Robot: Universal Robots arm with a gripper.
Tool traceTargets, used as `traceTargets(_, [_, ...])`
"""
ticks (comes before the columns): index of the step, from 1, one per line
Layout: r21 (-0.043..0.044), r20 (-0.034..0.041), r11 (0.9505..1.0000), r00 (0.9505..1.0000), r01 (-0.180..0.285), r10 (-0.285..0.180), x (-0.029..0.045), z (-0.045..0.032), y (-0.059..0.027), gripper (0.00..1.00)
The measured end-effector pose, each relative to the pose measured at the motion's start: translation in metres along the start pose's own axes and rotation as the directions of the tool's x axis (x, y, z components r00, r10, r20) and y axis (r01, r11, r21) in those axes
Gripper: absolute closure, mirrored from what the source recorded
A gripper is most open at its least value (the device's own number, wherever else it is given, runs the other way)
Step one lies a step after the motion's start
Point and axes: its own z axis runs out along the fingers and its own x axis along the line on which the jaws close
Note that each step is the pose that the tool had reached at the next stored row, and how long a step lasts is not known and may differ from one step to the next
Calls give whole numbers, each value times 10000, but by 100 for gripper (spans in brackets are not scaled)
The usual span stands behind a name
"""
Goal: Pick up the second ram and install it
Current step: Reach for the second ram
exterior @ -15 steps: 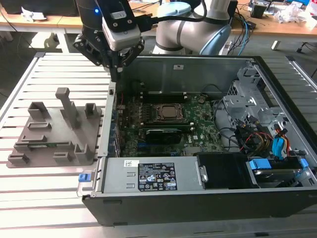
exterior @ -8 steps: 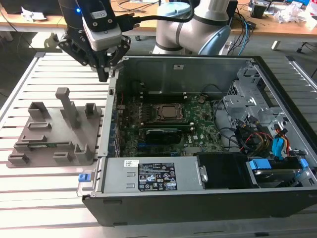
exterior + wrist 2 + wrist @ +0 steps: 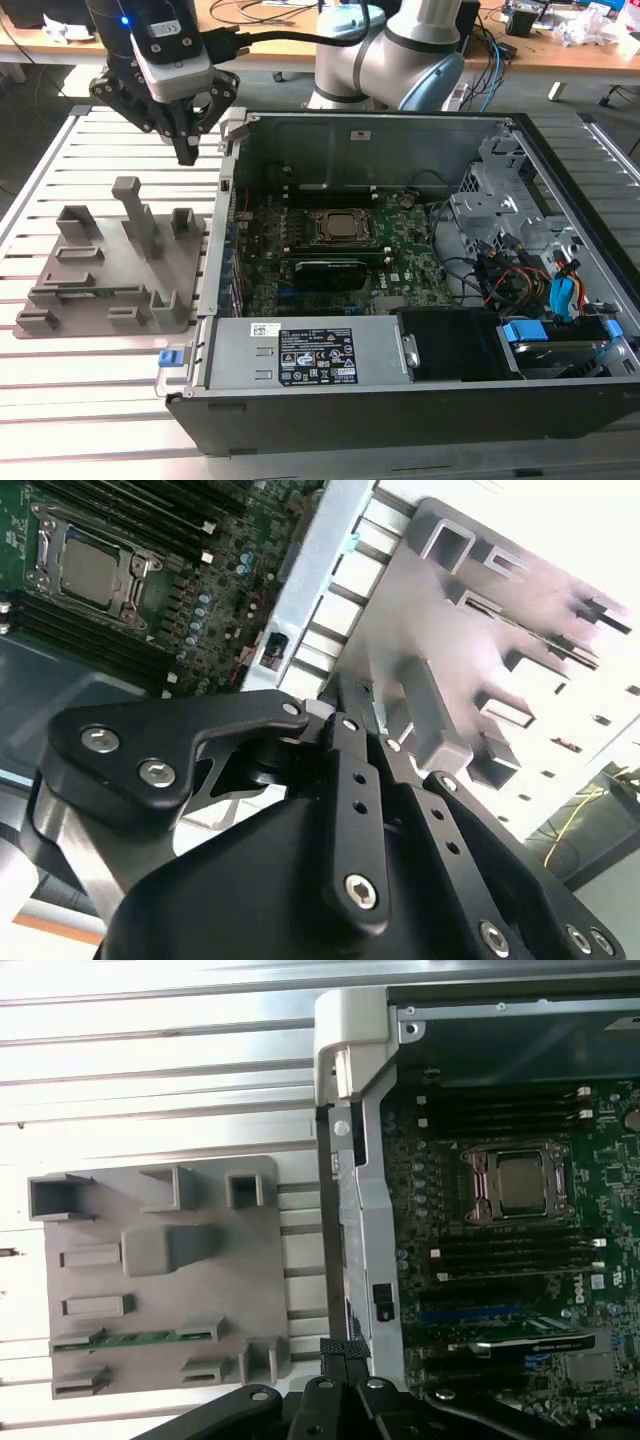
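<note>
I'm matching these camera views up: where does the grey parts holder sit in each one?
Exterior view: grey parts holder on the slatted table, on the exterior view's left of the computer case.
First wrist view: holder beside the case's outer wall, a ram stick in it.
Second wrist view: holder beyond the gripper.
Shared landmark: the processor socket.

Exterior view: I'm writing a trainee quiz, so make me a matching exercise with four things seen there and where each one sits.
Things:
1. gripper
2. second ram
3. processor socket
4. blue drive bracket

Places:
A. lying in a slot of the grey fixture
B. middle of the motherboard
C. above the table, beside the case
D. inside the case, toward the exterior view's right

Pairs: 1-C, 2-A, 3-B, 4-D
</note>
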Motion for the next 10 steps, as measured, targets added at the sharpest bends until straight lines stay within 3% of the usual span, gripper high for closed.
traceTargets(6, [0, 0, 10000, 10000, 0, 0, 174, -3, -13, 89])
traceTargets(9, [0, 0, 10000, 10000, 0, 0, 388, -6, -29, 89])
traceTargets(10, [0, 0, 10000, 10000, 0, 0, 417, -7, -31, 89])
